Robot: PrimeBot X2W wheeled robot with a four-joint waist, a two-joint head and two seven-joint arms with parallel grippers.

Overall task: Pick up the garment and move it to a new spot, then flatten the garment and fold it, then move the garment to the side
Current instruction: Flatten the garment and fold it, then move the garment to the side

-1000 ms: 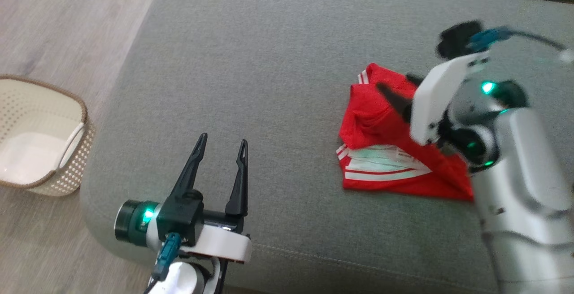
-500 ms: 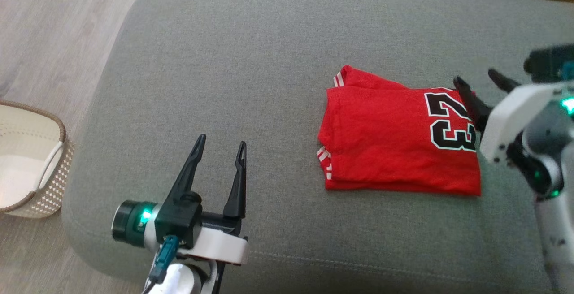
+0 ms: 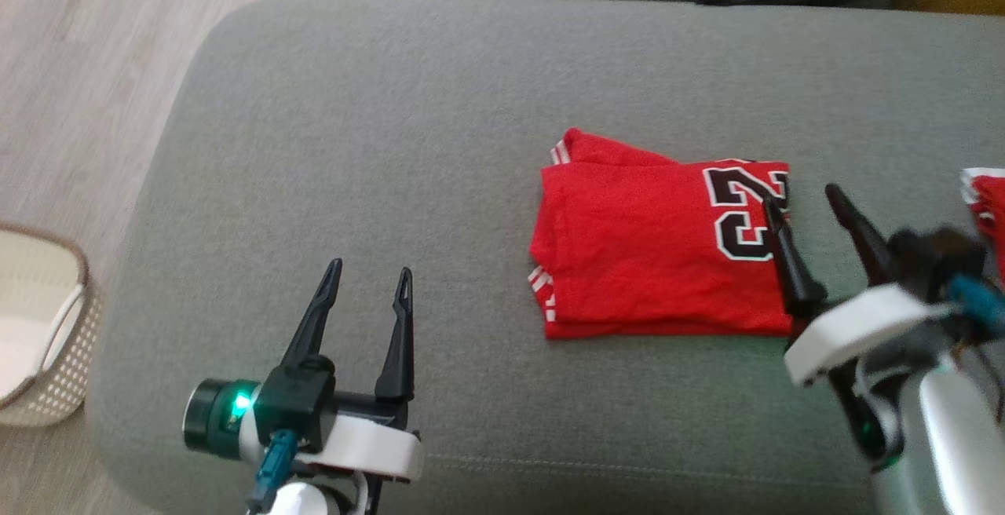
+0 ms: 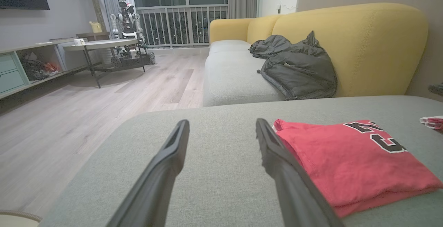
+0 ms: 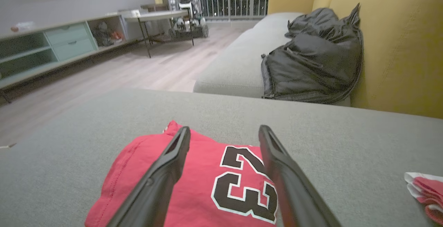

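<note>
Pulling back from above the folded red garment (image 3: 652, 264), the right gripper (image 3: 798, 197) is now hovering at its numbered edge, fingers spread and holding nothing, apparently leaving the finished fold to lie flat on the grey sofa seat (image 3: 392, 107). To the garment's other side, the left gripper (image 3: 370, 267) is waiting well apart, likewise spread wide and empty, with the jersey lying between the two. Out beyond the left gripper, a cream basket (image 3: 71, 366) is standing on the floor; whether its pale inside is holding anything cannot be told.
</note>
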